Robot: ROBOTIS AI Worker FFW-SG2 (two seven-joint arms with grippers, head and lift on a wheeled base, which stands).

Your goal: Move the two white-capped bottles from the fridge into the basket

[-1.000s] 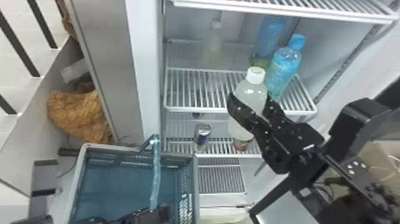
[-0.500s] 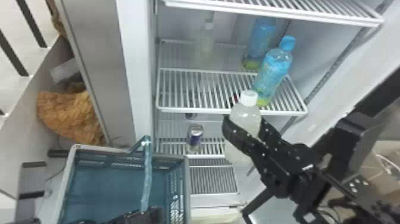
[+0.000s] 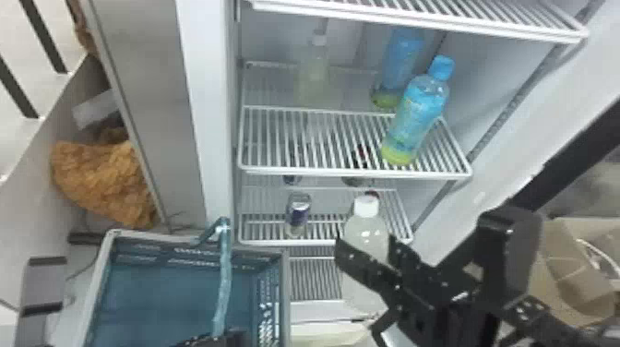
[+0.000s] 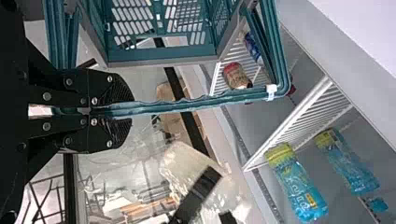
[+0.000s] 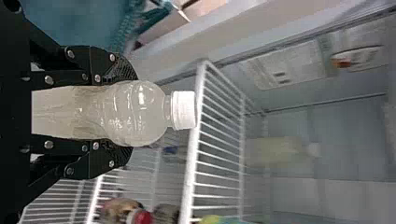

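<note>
right claw (image 3: 366, 249) grasps a pale, see-through plastic bottle with a white cap (image 3: 364, 290), held upright in front of the white fridge's (image 3: 198, 115) lower shelves, just beside the teal plastic basket with a grey rim (image 3: 285, 295). left claw (image 3: 217, 340) is clenched around the basket's long teal handle (image 3: 223, 277). a second pale, white-capped bottle (image 3: 314, 69) stands toward the back of the white wire shelf (image 3: 323, 172), left of two blue-labelled, blue-capped bottles (image 3: 415, 120).
</note>
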